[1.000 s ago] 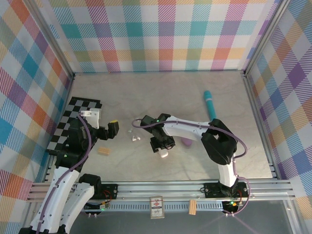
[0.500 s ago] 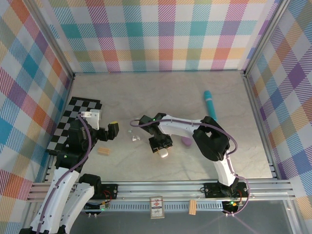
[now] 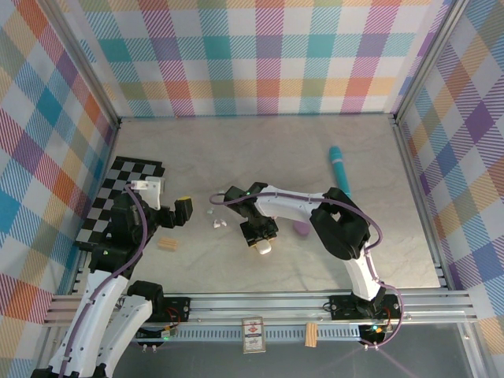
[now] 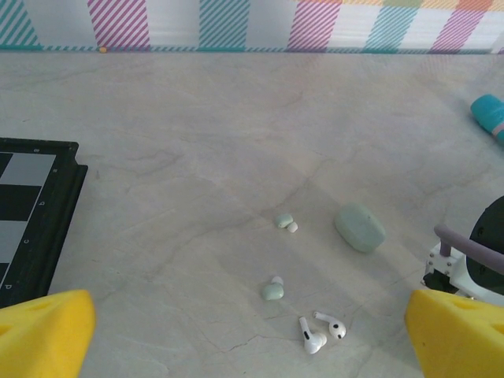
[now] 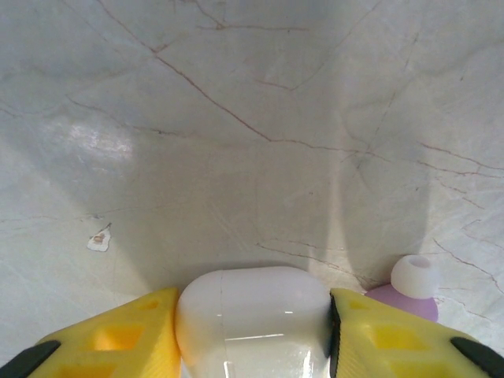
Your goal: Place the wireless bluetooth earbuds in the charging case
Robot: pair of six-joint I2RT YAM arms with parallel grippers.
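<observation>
Earbuds (image 4: 313,340), the white stemmed pair, lie on the table (image 3: 236,150) between the arms, just left of the right gripper (image 5: 253,319), whose jaws press both sides of the white charging case (image 5: 252,339), while the left gripper (image 3: 179,211) gapes wide, facing them.
</observation>
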